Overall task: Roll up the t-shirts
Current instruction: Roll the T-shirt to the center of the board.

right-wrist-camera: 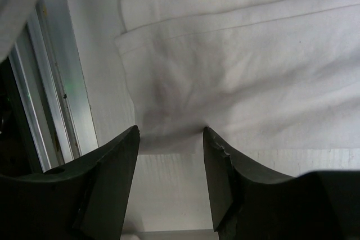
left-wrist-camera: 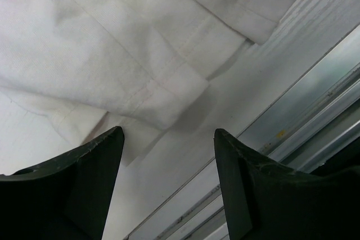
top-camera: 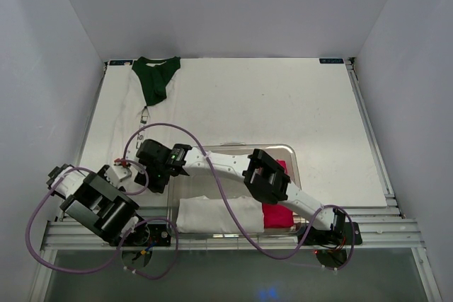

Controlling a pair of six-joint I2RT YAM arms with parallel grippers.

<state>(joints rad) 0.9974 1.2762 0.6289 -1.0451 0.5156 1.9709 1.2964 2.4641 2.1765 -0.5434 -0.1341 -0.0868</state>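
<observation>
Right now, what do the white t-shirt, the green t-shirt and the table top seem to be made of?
White t-shirt: soft matte cloth, probably cotton knit; stitched hems and gentle creases show. Green t-shirt: dark matte fabric lying limp and bunched; too small to judge the weave. Table: hard white board, matte with fine ribbing up close, maybe laminate or plastic.

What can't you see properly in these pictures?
1. Top view: the red cloth is partly hidden under the right arm.
2. Both wrist views: the white t-shirt runs off the picture edges; no lettering shows.
3. Top view: the green t-shirt is bunched, its shape unclear.
</observation>
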